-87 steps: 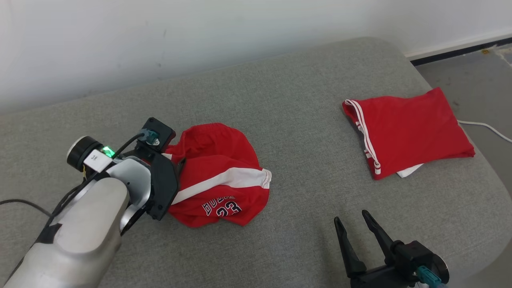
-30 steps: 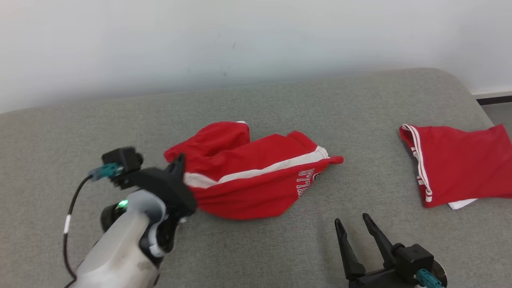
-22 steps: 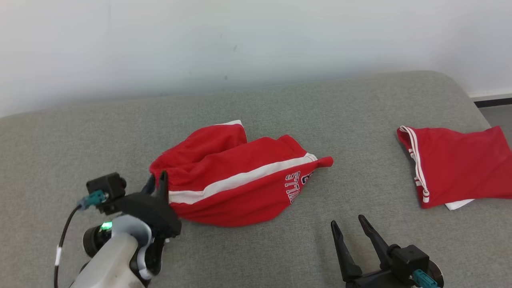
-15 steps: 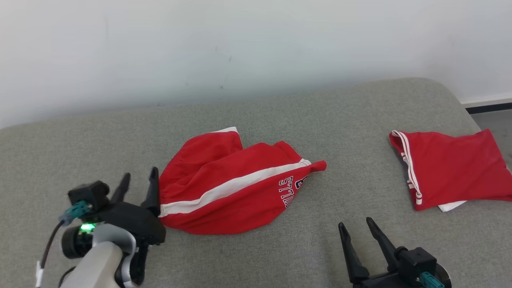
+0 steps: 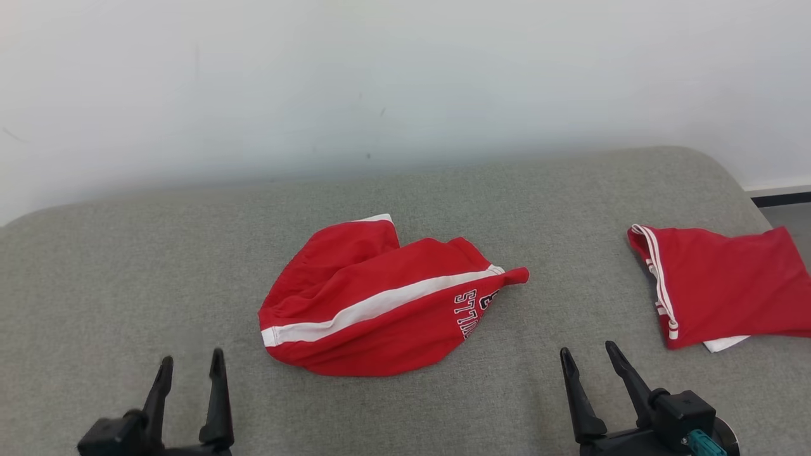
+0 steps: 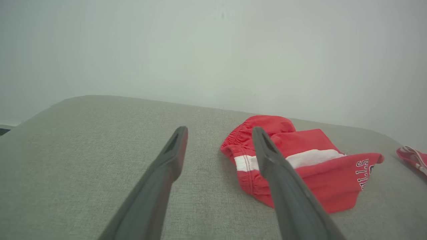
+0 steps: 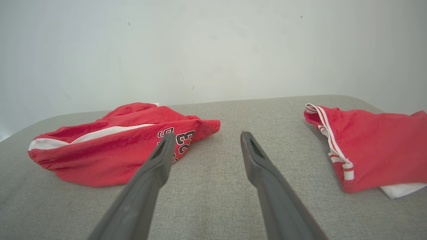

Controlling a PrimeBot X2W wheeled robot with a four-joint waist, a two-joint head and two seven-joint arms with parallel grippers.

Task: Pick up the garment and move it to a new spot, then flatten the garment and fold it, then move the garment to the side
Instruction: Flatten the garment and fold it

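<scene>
Left gripper (image 5: pixel 192 356): low at the lower left of my head view, both dark fingers spread wide with nothing between them, tips pointing toward the wall.
Left gripper to garment: near but apart; from the head view I see a strip of bare cushion between the fingertips and the closest end of the red shorts (image 5: pixel 380 316).
Right gripper (image 5: pixel 588 348): at the lower right, fingers equally wide apart and empty, aimed at the bare stretch between the two red pieces.
Contact with cushion: neither gripper touches the fabric below it.
Red shorts: lying loose and crumpled about the middle of the cushion, held by nothing. A white stripe runs along them from the left end toward the right. My left wrist view shows a gathered waistband at the left end.
Lettering: dark-edged white print at the right end of the shorts; "23" reads clearly in my right wrist view.
Folded red garment (image 5: pixel 722 297): flat near the cushion's right edge, well apart from the shorts, with white striped trim down its left side.
White cloth (image 5: pixel 725 343): a corner pokes out from under the folded garment's near edge.
Grey upholstered cushion (image 5: pixel 127 266): carries both garments.
White wall (image 5: pixel 405 76): directly behind the cushion.
</scene>
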